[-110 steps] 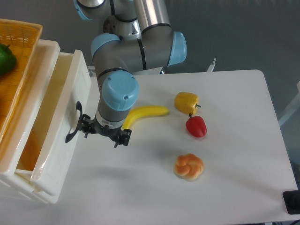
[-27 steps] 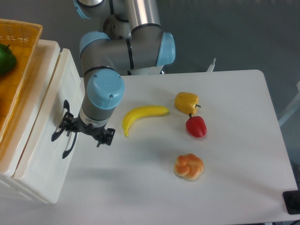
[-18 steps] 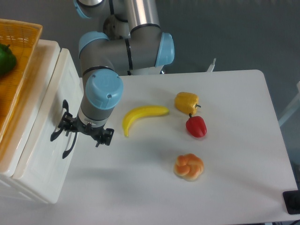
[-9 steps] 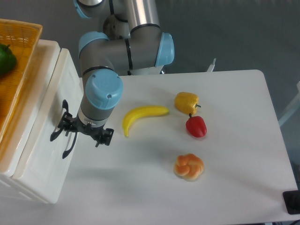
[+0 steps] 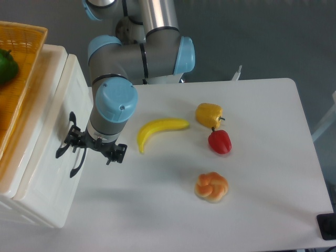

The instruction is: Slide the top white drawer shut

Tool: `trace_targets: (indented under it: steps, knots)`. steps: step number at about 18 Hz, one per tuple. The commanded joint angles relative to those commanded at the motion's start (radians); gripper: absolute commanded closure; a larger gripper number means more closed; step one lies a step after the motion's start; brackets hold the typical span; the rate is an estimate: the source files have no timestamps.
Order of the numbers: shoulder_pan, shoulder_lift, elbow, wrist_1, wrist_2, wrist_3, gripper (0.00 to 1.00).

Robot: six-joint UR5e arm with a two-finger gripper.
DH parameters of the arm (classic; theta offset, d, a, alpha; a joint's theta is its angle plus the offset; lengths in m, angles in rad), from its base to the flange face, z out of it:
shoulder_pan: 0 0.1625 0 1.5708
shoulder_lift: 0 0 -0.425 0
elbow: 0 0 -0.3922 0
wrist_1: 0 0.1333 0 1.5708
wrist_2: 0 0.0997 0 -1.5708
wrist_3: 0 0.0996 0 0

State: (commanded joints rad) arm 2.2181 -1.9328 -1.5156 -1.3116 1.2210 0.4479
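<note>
Drawer (image 5: 63,94) sits flush in the white cabinet at the table's (image 5: 262,210) left edge, we see, with the gripper (image 5: 94,149) against its front by the handles, fingers spread and holding nothing we can make out.

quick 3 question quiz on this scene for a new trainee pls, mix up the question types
1. True or false: the top white drawer is pushed in, its front level with the cabinet's face.
2. Which item lies nearest the gripper? A) bun B) banana C) red pepper
3. Fill in: the green item rests in the orange ____ on top of the cabinet.

Key
1. True
2. B
3. basket
</note>
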Motion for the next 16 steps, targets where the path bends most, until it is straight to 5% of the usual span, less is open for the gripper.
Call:
trace_targets:
  steps: [5,16]
  knots:
    - [0.051,-0.006,0.025,0.002,0.012,0.046,0.0]
    - [0.254,0.044,0.032,-0.006,0.224,0.334,0.0]
